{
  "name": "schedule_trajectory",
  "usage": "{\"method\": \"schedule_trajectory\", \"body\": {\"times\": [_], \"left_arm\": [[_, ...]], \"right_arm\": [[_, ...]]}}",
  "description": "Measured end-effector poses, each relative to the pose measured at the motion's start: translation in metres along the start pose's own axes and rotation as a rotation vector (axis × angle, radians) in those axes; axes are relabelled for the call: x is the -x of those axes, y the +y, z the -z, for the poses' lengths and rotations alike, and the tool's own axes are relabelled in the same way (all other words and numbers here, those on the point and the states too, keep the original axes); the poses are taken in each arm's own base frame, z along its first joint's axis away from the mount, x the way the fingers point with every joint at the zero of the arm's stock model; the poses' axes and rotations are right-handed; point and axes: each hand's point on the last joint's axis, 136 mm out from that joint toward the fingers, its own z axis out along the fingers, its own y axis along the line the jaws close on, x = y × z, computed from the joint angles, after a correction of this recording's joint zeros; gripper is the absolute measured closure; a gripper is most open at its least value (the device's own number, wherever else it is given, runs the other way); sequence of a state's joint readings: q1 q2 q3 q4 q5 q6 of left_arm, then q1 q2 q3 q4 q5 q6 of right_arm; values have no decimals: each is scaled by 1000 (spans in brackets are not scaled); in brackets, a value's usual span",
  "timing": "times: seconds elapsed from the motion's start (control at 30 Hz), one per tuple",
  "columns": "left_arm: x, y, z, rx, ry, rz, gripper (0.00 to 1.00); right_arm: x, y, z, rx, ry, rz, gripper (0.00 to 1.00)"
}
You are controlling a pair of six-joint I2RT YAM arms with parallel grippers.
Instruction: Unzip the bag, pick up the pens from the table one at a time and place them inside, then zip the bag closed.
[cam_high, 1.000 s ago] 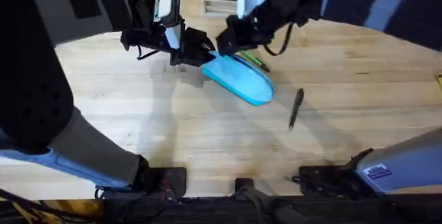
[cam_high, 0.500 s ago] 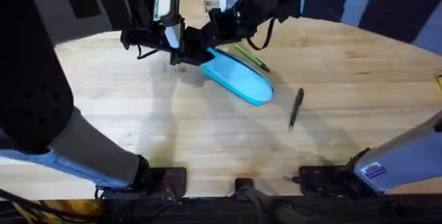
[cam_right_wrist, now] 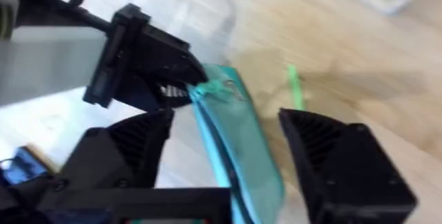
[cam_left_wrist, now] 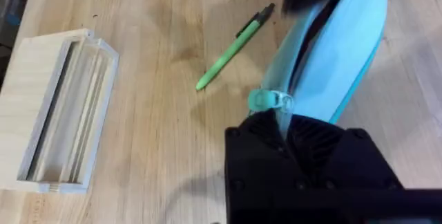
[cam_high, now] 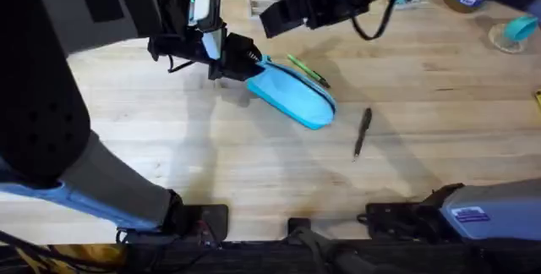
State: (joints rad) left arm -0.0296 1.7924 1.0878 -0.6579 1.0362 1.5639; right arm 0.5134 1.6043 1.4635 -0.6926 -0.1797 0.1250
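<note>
We see the right tool [cam_high: 272,19] has let go of the bag [cam_high: 292,96] and pulled up and back toward the far side of the surface [cam_high: 423,139], fingers now spread apart. Green pen [cam_high: 308,70], half hidden under that tool a second ago, now lies fully exposed beside the bag.

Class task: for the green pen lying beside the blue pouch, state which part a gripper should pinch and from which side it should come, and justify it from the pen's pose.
Pinch the green pen mid-barrel, coming straight down, fingers spanning its width. It lies flat on the table, its free side facing away from the bag, which sits close alongside, so a low sideways approach would probably be blocked.
</note>
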Motion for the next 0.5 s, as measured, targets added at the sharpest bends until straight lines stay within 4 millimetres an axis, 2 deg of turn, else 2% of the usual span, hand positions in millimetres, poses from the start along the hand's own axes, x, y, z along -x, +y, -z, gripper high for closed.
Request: {"method": "schedule_trajectory", "body": {"times": [0.07, 0.2, 0.4, 0.43, 0.5], "left_arm": [[0, 0, 0, 0, 0, 0, 959], [0, 0, 0, 0, 0, 0, 959], [0, 0, 0, 0, 0, 0, 959], [0, 0, 0, 1, 0, -4, 882], [1, 0, 0, -1, -5, 0, 610]], "right_arm": [[0, -7, 15, -40, -14, 16, 10], [1, -16, 44, -104, -53, 32, 5], [3, -14, 85, -138, -125, 52, 4], [3, -12, 100, -141, -150, 55, 4], [3, -11, 105, -141, -156, 56, 4]]}}
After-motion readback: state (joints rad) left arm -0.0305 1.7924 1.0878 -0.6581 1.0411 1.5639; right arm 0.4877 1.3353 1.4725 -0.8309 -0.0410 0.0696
